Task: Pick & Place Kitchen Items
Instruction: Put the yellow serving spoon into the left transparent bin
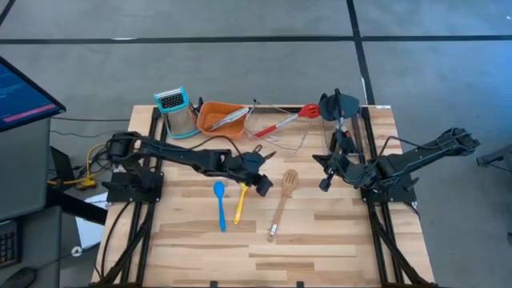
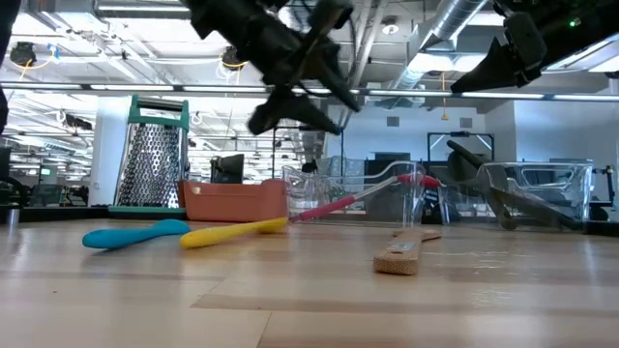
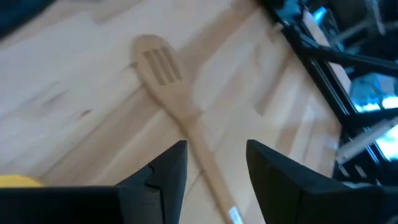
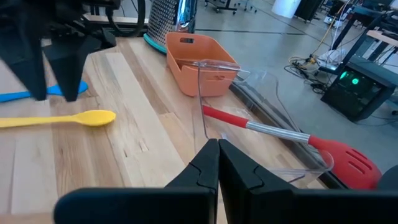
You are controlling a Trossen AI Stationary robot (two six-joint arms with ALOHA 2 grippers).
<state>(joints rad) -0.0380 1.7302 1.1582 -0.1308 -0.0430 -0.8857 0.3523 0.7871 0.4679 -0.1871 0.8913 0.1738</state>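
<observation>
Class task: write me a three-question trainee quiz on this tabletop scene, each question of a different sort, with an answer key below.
1. True or false: the left gripper is shut on the yellow spoon.
2. Which utensil lies in the clear bin? A) blue spoon B) red slotted spatula C) wooden slotted spatula
3. Fill in: the right gripper is ____.

Key
1. False: it is open above the table, holding nothing.
2. B: its red head sticks out over the bin's rim.
3. Shut, holding nothing.
</observation>
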